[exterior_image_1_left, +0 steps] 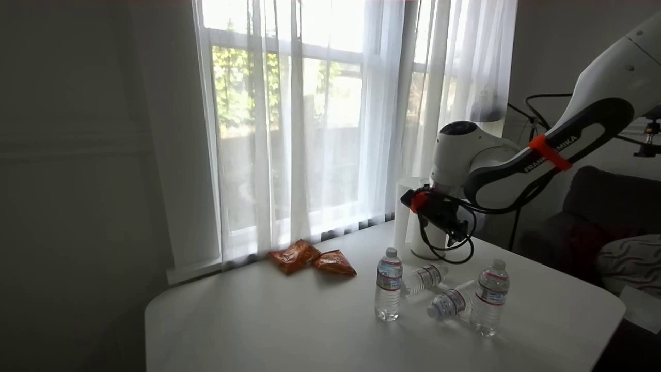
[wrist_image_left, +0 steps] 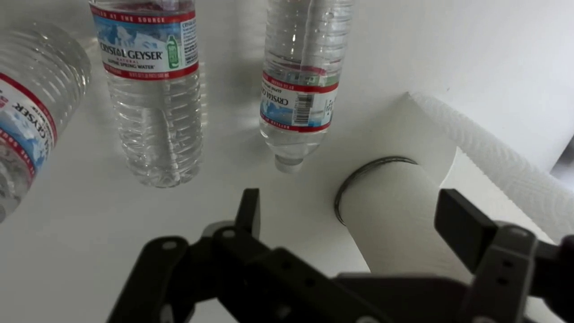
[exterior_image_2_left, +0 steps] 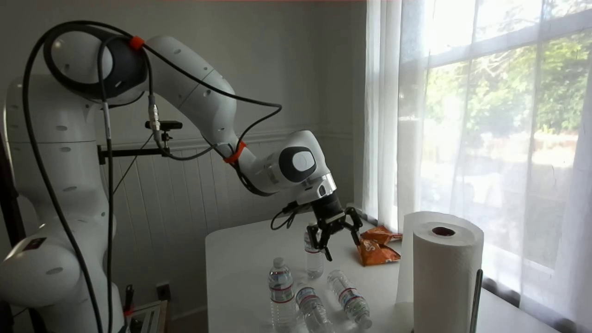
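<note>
My black gripper [wrist_image_left: 352, 206] is open and empty, held above the white table. It also shows in both exterior views [exterior_image_1_left: 454, 232] [exterior_image_2_left: 343, 249]. In the wrist view a white paper towel roll [wrist_image_left: 399, 215] stands in line between the fingers, with no visible contact. A lying clear water bottle [wrist_image_left: 298, 94] points its cap toward the jaws. Another lying bottle [wrist_image_left: 152, 94] turns its base toward them. A third bottle [wrist_image_left: 27, 112] is cut off at the left edge. In the exterior views two bottles stand upright [exterior_image_1_left: 388, 284] [exterior_image_1_left: 490, 297] and two lie between them [exterior_image_1_left: 426, 279] [exterior_image_1_left: 449, 303].
Two orange snack bags [exterior_image_1_left: 297, 256] [exterior_image_1_left: 335, 262] lie on the table [exterior_image_1_left: 258, 320] by the window. The paper towel roll [exterior_image_2_left: 446, 282] stands upright at the window side. Sheer curtains [exterior_image_1_left: 304, 129] hang along the table's edge. A black cable loop [exterior_image_1_left: 472, 253] hangs beside the gripper.
</note>
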Robot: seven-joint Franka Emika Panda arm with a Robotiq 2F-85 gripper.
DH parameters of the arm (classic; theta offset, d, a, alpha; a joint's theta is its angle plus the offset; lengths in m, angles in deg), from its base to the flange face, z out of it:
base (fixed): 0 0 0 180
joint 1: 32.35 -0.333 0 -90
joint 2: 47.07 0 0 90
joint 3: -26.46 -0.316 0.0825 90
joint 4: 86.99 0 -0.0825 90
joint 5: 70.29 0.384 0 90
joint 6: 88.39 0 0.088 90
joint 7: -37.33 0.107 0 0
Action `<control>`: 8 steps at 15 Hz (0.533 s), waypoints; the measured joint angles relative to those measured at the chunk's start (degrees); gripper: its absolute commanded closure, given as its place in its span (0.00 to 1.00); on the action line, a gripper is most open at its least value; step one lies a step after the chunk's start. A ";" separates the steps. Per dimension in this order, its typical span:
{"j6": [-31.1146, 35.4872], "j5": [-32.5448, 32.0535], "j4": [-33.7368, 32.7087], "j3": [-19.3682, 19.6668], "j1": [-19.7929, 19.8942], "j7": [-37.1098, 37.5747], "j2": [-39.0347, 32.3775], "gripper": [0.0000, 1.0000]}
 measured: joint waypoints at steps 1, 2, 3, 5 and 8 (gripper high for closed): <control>0.00 0.17 0.04 0.07 0.00 -1.03 -0.12 0.00; 0.00 0.75 0.15 0.18 0.03 -2.76 -0.27 0.00; 0.01 1.26 0.26 0.43 0.06 -4.74 -0.41 0.00; 0.46 1.93 0.54 1.19 0.22 -8.13 -0.59 0.00; 4.45 5.25 1.57 2.41 1.16 -14.64 -1.03 0.00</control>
